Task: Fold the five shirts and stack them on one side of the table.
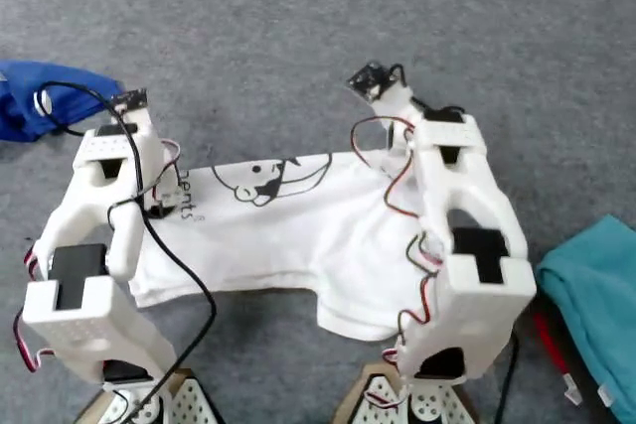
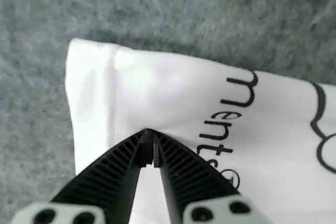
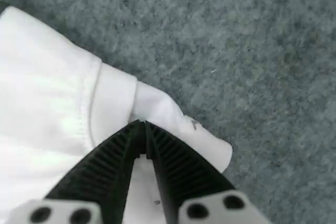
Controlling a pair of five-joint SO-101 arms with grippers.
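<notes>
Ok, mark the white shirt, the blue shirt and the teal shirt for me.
white shirt (image 1: 298, 235), high view, middle of its body.
blue shirt (image 1: 20, 121), high view, its bunched lower part.
teal shirt (image 1: 601, 295), high view, middle of its cloth.

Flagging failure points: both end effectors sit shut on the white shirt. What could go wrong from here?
1. The left end effector meets the white shirt where it lies flat, so a lift may come up empty.
2. The right end effector sits at a bunched sleeve; folding could trap that wrinkle.
</notes>
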